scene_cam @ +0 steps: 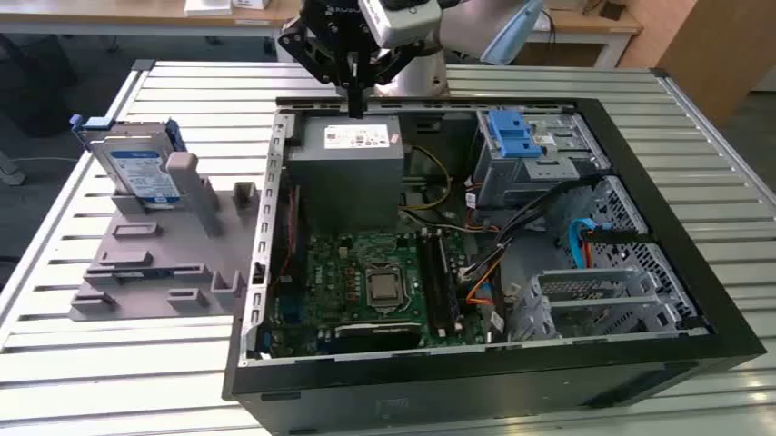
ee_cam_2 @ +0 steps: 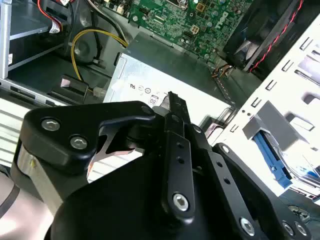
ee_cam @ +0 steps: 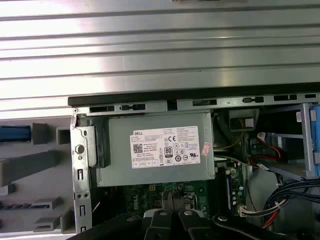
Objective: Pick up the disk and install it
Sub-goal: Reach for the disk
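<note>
A slatted metal table (scene_cam: 73, 363) is seen filling the exterior view, with an open black computer case (scene_cam: 485, 381) laid on its side across the centre and right of the frame. A grey plastic fixture (scene_cam: 158, 263) is set on the table at the left of the frame, just beside the case wall. Inside the case, a grey power-supply box (scene_cam: 345, 173) with a white sticker is mounted at upper centre, and a green motherboard (scene_cam: 363, 282) is seen below it in the picture. A metal drive cage (scene_cam: 540, 159) with a blue latch is fitted at the upper right of the case interior.

The disk (scene_cam: 140, 173), a silver drive framed in blue plastic, is held upright in the fixture at the upper left of the frame, well apart from the arm.

The gripper (scene_cam: 355, 102) is hung over the far edge of the power-supply box at top centre, fingers pointed down, pressed together and gripping nothing. In the first wrist view the gripper (ee_cam: 175, 197) is shown above the stickered box (ee_cam: 155, 150); in the second wrist view its fingers (ee_cam_2: 172, 107) are seen closed into one black bar.
</note>
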Available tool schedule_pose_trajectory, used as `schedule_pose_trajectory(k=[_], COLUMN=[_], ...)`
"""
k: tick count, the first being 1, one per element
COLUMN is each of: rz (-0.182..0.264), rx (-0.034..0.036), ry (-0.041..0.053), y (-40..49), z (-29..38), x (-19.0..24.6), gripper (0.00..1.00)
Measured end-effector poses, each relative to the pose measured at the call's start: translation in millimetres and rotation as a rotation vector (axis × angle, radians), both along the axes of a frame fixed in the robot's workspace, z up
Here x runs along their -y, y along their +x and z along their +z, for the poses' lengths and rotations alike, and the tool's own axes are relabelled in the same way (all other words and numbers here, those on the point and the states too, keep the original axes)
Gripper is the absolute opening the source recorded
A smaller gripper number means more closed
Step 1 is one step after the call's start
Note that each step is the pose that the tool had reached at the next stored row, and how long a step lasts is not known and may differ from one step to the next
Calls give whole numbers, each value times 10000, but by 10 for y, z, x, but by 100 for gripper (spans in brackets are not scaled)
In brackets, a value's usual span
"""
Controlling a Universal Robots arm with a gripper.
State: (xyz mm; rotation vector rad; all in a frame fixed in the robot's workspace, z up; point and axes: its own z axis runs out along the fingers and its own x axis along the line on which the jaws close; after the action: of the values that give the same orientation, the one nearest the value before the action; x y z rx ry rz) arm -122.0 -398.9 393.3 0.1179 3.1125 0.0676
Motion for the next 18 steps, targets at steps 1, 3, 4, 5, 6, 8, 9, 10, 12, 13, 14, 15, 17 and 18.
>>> schedule_pose_trajectory(k=[1,3,4,5,6,8,9,10,12,13,14,15,17,18], rz=[0,0,0,-1,-2,0,-1,0,0,-1,-1,-1,0,0], rx=[0,0,0,0,1,0,0,0,-2,-2,-1,-2,-1,-2], ry=[0,0,0,0,1,0,0,0,-1,-1,0,0,1,0], y=[0,-16,-16,-17,-20,-24,-26,-28,-34,-36,-38,-40,-44,-54], z=[0,-2,-2,-2,-3,-2,-2,-3,-4,-5,-6,-6,-8,-9], x=[0,0,0,0,0,0,0,0,0,0,0,0,0,0], gripper=[11,11,11,11,11,11,11,11,11,11,11,11,11,11])
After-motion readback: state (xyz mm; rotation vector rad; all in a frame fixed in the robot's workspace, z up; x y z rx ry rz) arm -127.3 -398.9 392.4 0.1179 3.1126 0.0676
